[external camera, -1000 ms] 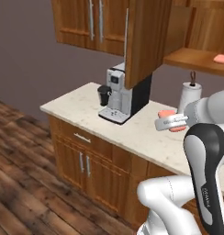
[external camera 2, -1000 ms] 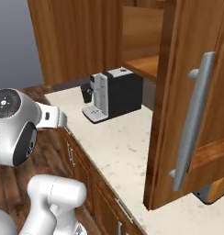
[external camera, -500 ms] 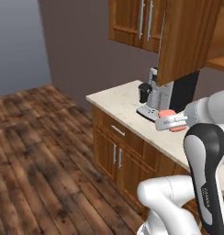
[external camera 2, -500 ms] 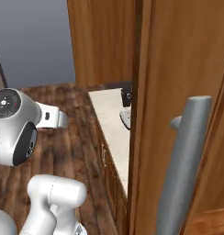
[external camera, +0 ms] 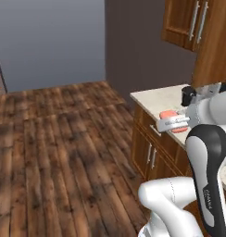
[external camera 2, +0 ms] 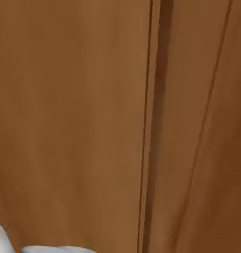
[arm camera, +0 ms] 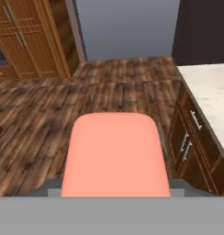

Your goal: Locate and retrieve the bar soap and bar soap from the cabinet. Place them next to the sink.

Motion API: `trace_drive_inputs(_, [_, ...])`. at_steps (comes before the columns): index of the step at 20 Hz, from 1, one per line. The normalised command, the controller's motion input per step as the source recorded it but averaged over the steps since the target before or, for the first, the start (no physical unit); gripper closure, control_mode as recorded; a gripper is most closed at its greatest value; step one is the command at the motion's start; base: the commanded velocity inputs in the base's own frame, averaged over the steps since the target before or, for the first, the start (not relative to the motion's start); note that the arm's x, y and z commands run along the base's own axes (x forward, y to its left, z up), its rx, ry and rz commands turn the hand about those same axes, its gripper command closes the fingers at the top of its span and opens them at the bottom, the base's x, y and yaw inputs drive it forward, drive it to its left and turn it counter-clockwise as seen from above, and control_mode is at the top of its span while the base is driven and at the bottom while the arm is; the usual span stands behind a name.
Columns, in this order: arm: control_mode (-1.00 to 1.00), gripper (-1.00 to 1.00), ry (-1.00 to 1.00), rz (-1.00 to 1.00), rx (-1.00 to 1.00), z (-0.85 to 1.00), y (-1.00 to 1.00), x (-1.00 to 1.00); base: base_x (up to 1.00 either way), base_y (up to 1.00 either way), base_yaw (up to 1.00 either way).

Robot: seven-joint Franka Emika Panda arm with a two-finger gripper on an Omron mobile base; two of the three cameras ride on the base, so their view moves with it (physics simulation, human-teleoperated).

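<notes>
One bar soap point(arm camera: 114, 156) clamped in the gripper point(external camera: 172, 123), above the counter point(external camera: 163, 99) edge, wooden floor point(external camera: 59, 139) beyond

bar soap point(arm camera: 114, 153): smooth, matt salmon pink, kinda waxy looking, no shine at all
pincer point(external camera: 172, 124): pale grey plastic look, satin finish
arm point(external camera: 208, 157): glossy white shell with a shiny black plastic joint
surface point(external camera: 162, 97): cream speckled stone, polished but not mirror-like
counter units point(external camera: 154, 148): reddish-brown wood grain, semi-gloss, short brushed silver metal handles
cabinet point(external camera: 193, 24): same warm wood at 1 o'clock in the left base view, long silver metal bar handles
floor point(external camera: 64, 139): dark wood planks, rough streaky grain, low sheen
wall point(external camera: 50, 41): flat matt grey-blue paint
</notes>
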Motion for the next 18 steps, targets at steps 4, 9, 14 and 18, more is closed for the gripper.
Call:
trace_drive_inputs(4, [1.0,1.0,0.0,0.0,0.0,0.0,0.0,0.0,0.0,0.22,0.5])
trace_drive_inputs(9, [1.0,1.0,0.0,0.0,0.0,0.0,0.0,0.0,0.0,0.16,0.5])
trace_drive_inputs(14, [1.0,1.0,0.0,0.0,0.0,0.0,0.0,0.0,0.0,0.11,0.5])
trace_drive_inputs(18, [1.0,1.0,0.0,0.0,0.0,0.0,0.0,0.0,0.0,0.1,0.5])
